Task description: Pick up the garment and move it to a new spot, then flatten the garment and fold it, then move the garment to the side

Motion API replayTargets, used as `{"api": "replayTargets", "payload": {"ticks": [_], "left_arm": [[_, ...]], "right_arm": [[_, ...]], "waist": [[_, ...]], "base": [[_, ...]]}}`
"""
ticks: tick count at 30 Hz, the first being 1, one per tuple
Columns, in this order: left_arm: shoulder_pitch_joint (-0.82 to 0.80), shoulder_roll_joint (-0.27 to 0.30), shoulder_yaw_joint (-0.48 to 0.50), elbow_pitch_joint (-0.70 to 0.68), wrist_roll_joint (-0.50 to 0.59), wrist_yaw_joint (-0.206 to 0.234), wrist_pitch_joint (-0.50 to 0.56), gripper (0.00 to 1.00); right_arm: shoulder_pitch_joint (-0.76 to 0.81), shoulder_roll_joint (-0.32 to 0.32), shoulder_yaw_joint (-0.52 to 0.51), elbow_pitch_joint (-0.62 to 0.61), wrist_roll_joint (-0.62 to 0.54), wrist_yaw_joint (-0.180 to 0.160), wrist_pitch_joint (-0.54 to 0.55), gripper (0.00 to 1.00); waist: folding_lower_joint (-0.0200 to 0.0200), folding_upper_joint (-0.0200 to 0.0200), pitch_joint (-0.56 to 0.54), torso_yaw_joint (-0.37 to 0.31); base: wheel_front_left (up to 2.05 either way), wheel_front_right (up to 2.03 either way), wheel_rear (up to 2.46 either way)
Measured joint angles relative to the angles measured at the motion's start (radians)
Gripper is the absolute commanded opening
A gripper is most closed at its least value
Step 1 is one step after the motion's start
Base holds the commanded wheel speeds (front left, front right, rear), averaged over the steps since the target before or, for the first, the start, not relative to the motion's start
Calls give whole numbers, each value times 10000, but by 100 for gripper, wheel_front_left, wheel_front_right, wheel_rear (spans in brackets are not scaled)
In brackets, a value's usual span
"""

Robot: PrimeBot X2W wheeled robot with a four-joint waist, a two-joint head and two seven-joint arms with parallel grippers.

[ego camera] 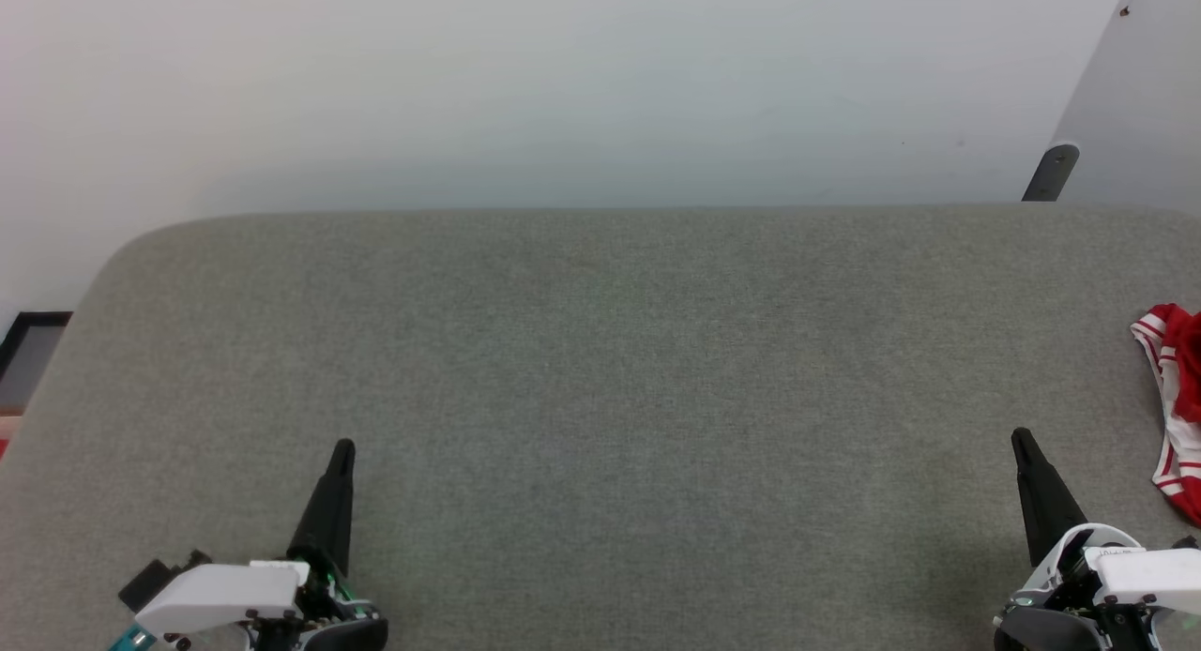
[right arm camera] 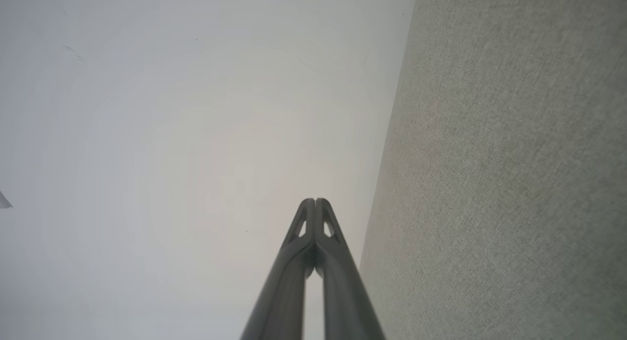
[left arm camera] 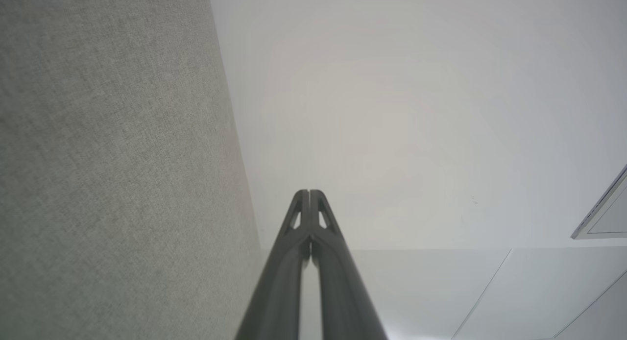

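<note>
The garment (ego camera: 1178,402), red with red-white striped trim, lies bunched at the far right edge of the grey cloth-covered table (ego camera: 600,370), partly cut off by the head view's border. My left gripper (ego camera: 343,446) hovers at the lower left, shut and empty. At the lower right my right gripper (ego camera: 1019,437) is also shut and empty, a short way left of the garment. In the left wrist view the left gripper (left arm camera: 309,192) has its tips pressed together. The right wrist view shows the right gripper (right arm camera: 314,201) closed the same way.
A pale wall (ego camera: 563,88) rises behind the table's far edge. A dark bracket (ego camera: 1051,173) stands at the back right. A dark frame (ego camera: 28,337) shows past the table's left corner.
</note>
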State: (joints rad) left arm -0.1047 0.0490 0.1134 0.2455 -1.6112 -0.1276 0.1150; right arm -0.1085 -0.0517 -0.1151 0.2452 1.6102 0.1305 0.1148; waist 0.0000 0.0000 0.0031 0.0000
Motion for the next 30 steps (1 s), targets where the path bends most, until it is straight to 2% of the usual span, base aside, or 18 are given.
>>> {"api": "replayTargets", "payload": {"ticks": [30], "left_arm": [[-2, -2, 4, -2, 0, 0, 0, 0]], "right_arm": [[0, 0, 2, 0, 0, 0, -2, 0]], "waist": [[0, 0, 0, 0]], "base": [[0, 0, 0]]}}
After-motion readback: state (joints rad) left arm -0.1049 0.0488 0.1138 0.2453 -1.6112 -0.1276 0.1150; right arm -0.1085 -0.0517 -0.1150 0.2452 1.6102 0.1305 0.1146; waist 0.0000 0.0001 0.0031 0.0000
